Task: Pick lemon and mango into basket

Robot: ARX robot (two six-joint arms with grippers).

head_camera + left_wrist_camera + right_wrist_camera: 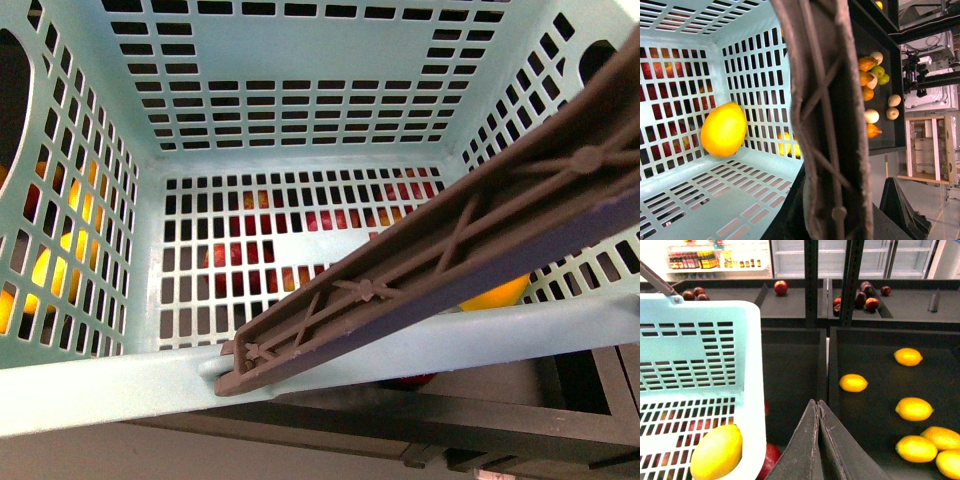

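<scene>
The light teal basket (300, 245) fills the front view, with its grey-brown handle (450, 240) slanting across it. My left gripper (834, 220) is shut on that handle (822, 100). One yellow-orange mango (723, 129) lies inside the basket against a slotted wall. It also shows in the right wrist view (716, 452) and partly under the handle in the front view (497, 292). My right gripper (817, 404) is shut and empty, beside the basket's rim (752, 390), above a dark bin. Neither gripper shows in the front view.
Several loose lemons (914, 408) lie in the dark bin (875, 360) to the right of my right gripper. Red fruits (225, 262) show through the basket's slots. Further bins hold red fruits (780, 287) and mixed orange and pale fruits (867, 65).
</scene>
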